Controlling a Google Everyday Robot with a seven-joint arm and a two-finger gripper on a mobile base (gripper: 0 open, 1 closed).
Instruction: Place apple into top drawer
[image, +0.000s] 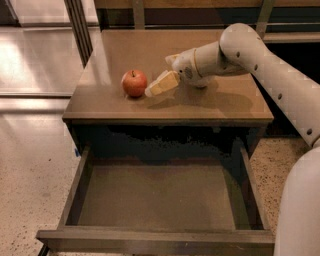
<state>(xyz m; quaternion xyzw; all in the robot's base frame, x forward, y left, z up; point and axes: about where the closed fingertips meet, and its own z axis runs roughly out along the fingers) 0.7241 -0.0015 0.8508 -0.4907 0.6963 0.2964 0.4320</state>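
A small red-orange apple (134, 83) with a short stem rests on the brown cabinet top (115, 55), left of centre. My gripper (153, 90) reaches in from the right and sits just right of the apple, its tan fingers (162, 83) pointing at it and almost touching. The top drawer (155, 200) stands pulled out below the cabinet top, with nothing inside. The white bowl is hidden behind my wrist.
My white arm (265, 65) crosses the right side of the cabinet top. Dark metal posts (80, 30) stand at the back left. Speckled floor (30, 165) lies to the left of the drawer.
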